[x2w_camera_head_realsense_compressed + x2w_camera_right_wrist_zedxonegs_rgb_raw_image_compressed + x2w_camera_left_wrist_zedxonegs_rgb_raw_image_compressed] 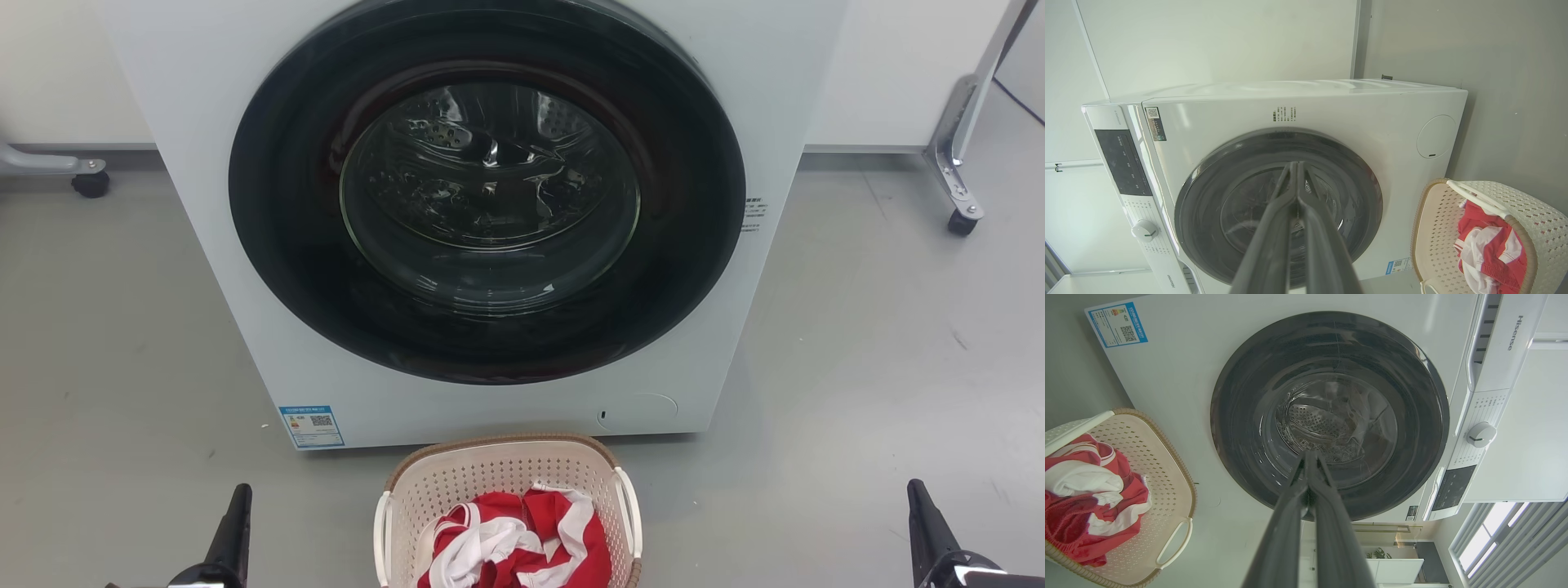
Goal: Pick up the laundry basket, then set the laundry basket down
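The left claw (242, 495) rises at the lower left corner of the head view. Its two long dark fingers are pressed into one narrow blade that points up and leans slightly inward. The right claw (915, 492) rises at the lower right corner, drawn to a single point too and also leaning inward. The two stand well apart at about the same height. In the left wrist view the left claw (1309, 457) has its fingertips touching, with a thin slit lower down. In the right wrist view the right claw (1295, 166) looks the same, with nothing held between its fingers.
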Robot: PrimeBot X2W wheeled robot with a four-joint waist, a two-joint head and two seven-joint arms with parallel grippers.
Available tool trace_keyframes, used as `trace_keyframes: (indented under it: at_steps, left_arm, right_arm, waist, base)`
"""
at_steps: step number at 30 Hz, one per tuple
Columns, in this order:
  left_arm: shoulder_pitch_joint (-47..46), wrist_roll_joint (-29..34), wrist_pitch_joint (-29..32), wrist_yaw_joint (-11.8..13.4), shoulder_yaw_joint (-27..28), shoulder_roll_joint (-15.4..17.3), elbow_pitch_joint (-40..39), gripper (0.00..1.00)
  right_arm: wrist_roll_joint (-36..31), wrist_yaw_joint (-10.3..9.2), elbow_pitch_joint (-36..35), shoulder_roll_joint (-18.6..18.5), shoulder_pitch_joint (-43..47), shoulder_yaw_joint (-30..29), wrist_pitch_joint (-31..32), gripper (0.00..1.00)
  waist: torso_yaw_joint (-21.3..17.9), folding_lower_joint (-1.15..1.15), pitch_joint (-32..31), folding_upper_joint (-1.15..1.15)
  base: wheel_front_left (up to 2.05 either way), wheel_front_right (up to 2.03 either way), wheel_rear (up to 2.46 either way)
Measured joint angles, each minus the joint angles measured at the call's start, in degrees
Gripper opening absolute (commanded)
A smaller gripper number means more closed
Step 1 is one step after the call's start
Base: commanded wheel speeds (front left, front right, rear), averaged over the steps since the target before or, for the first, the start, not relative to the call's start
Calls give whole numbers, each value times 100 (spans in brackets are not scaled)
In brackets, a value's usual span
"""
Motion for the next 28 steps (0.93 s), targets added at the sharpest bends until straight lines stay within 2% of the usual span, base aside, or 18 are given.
trace_keyframes:
  at_steps: [28]
  left_arm:
    - [0,0,0,0,0,0,-2,0]
  right_arm:
    - [0,0,-1,0,0,0,0,0]
  waist:
    - [0,0,0,0]
  base:
    - [0,0,0]
